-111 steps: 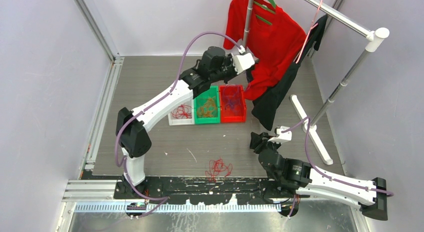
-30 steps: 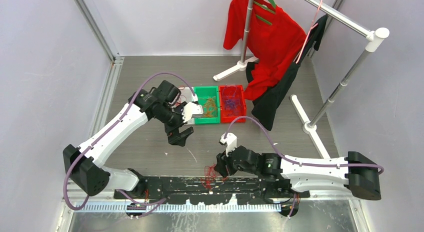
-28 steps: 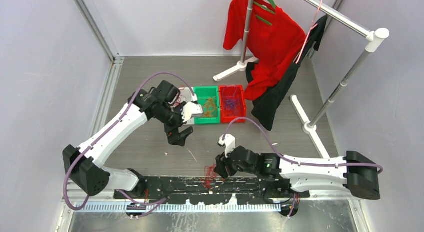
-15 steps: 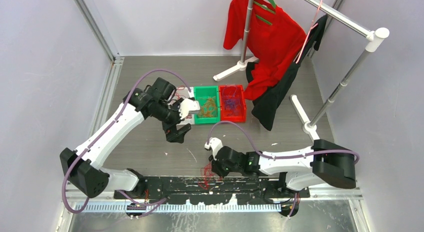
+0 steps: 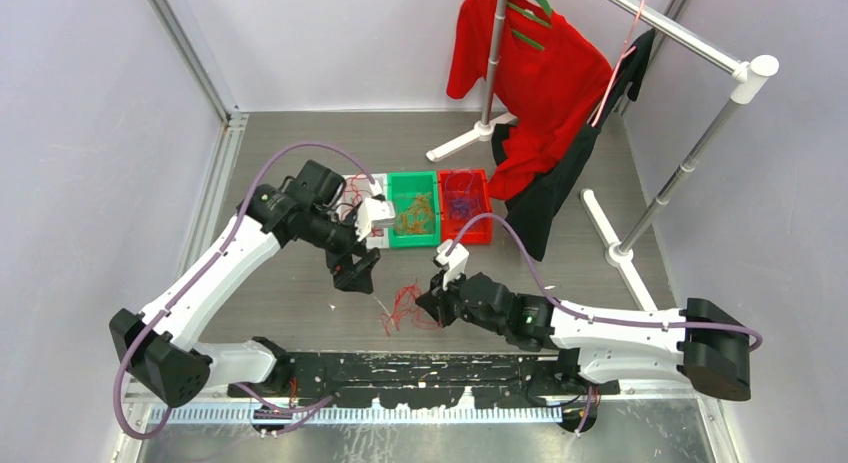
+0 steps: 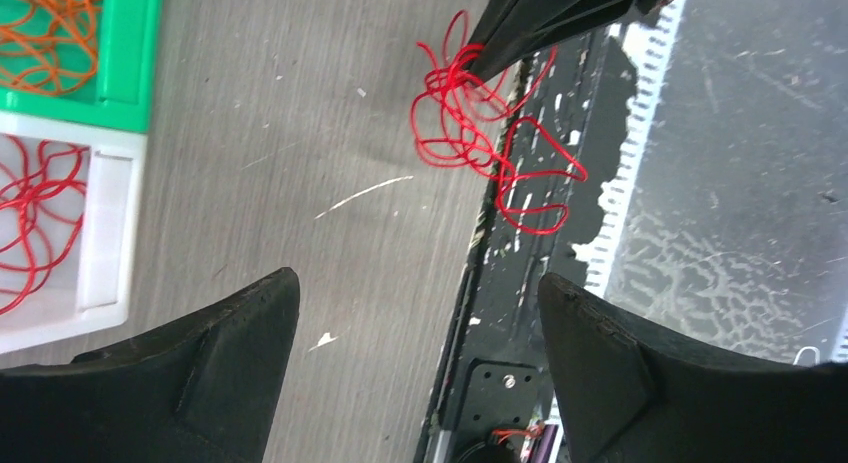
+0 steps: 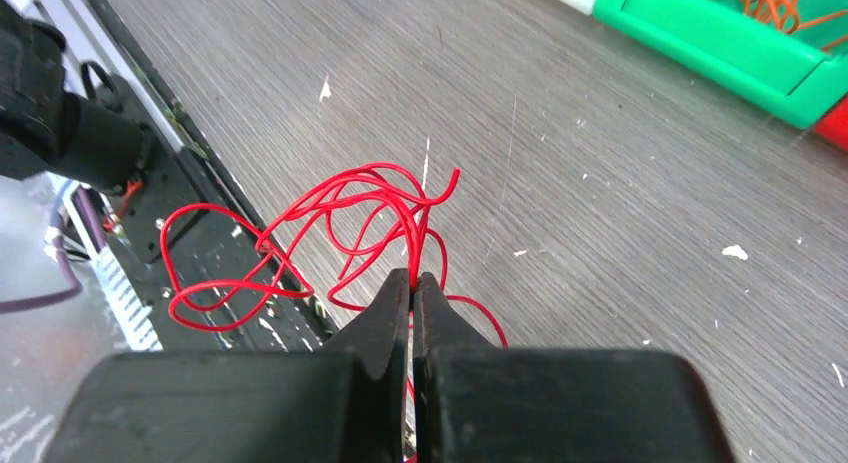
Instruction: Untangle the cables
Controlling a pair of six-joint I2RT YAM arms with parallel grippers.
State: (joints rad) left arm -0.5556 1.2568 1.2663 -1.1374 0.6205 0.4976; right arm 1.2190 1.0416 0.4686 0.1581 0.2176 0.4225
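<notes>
Cables pinched in right tool, left tool spread, wrist and top external views

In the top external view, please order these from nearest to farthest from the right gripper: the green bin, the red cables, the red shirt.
1. red cables: pinched in the right gripper, near the front edge.
2. green bin: farther back, at mid-table.
3. red shirt: hanging at the far back, to the right.
</notes>
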